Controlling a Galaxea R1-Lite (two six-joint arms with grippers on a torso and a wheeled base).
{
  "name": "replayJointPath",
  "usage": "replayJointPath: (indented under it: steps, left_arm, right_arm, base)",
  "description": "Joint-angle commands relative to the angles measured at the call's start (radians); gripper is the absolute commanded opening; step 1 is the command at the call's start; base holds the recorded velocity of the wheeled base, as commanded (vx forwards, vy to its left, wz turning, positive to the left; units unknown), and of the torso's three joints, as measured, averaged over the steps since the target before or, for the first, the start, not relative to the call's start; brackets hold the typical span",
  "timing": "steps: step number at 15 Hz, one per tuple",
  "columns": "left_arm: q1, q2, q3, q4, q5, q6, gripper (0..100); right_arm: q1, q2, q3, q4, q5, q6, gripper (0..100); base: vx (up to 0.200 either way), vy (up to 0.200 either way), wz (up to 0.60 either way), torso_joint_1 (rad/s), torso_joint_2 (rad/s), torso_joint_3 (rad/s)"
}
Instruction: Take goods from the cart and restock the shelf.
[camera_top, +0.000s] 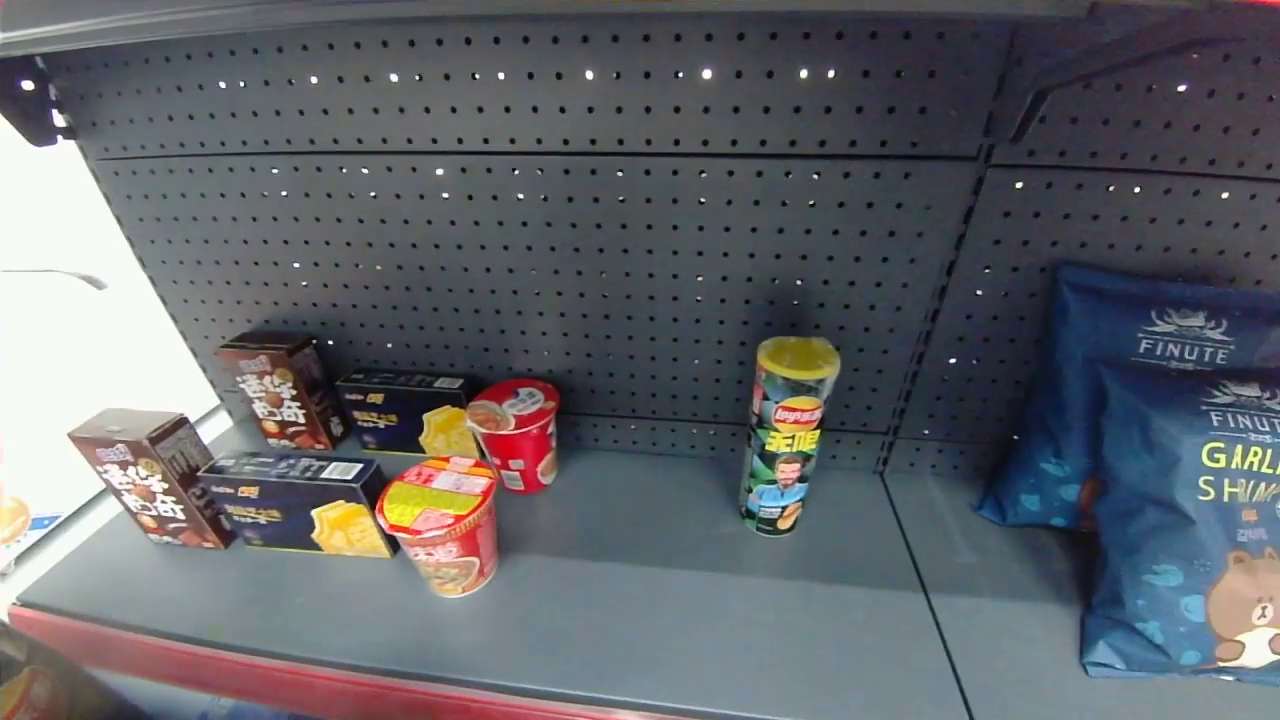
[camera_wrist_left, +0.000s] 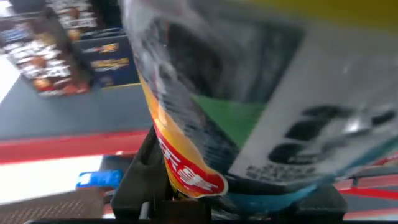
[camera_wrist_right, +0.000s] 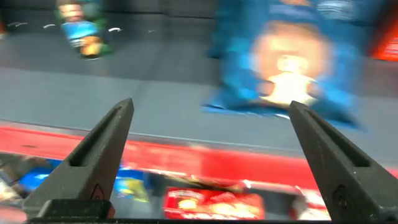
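Left gripper (camera_wrist_left: 227, 190) clamped on chip can (camera_wrist_left: 249, 87), right gripper (camera_wrist_right: 211, 106) wide open, empty

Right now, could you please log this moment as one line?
left gripper: shut on held can | right gripper: open, facing bag | shelf can: upright

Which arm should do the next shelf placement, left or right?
Left. The left gripper appears to hold a chip can, with the shelf right ahead. The right gripper is open and empty, so it would likely need to fetch an item first.
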Motion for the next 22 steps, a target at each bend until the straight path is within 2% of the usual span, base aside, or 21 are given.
replayJointPath:
  steps: [1,5,7,22]
  left_arm:
    - [0.000,0.003,0.005,0.000,0.001,0.000,0]
    - [0.001,0.000,0.019,0.000,0.003,-0.002,0]
    - [0.001,-0.002,0.024,0.000,0.003,-0.002,0]
    - [0.000,-0.039,0.016,-0.006,0.003,-0.006,0]
  right_arm:
    - [0.000,0.002,0.000,0.000,0.001,0.000,100]
    - [0.000,0.002,0.000,0.000,0.001,0.000,100]
    - [0.000,0.002,0.000,0.000,0.001,0.000,100]
    - [0.000,0.003,0.000,0.000,0.001,-0.002,100]
  base:
    - [0.000,0.000,0.00,0.000,0.00,0.000]
    - [0.000,0.000,0.00,0.000,0.00,0.000]
    - [0.000,0.000,-0.60,0.000,0.00,0.000]
    - [0.000,0.000,-0.04,0.000,0.00,0.000]
